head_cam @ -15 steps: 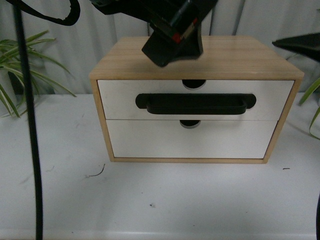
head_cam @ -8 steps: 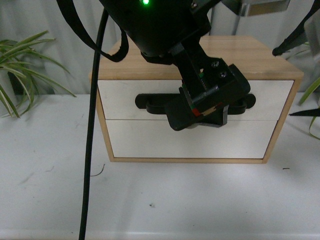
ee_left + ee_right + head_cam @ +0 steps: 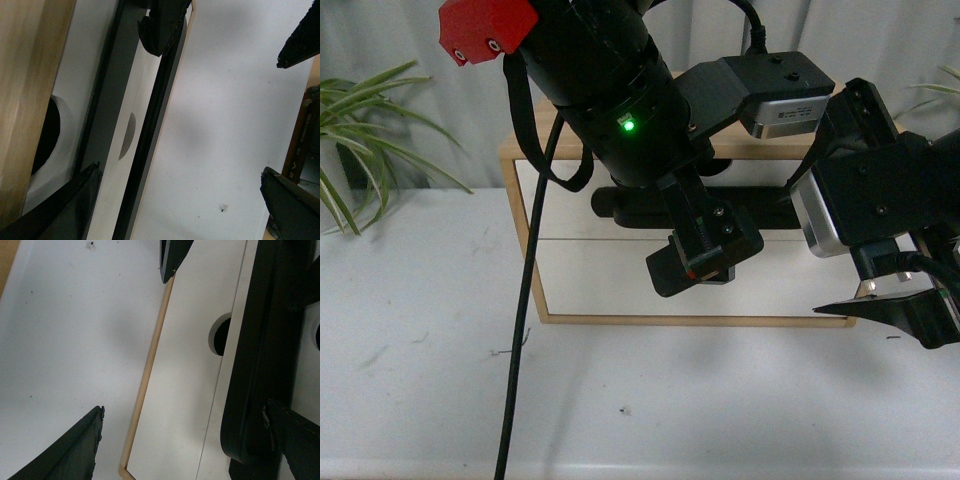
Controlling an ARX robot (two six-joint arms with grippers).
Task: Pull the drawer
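Left arm (image 3: 620,110) hides part of drawer (image 3: 555,195), handle (image 3: 620,207) middle; both jaws spread.

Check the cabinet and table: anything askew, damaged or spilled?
Nothing stands out. The drawer and the lower drawer front sit flush and level in the cabinet, the handle is straight, and the table shows only a few small dark specks.

The front of the cabinet (image 3: 600,320) is crowded: the left gripper (image 3: 178,172) hangs spread before the drawer (image 3: 568,215) handle (image 3: 620,208), the right gripper (image 3: 182,409) by the front's right end. Toward the near edge of the table (image 3: 720,410) the way lies open, save a black cable (image 3: 515,380) at left.
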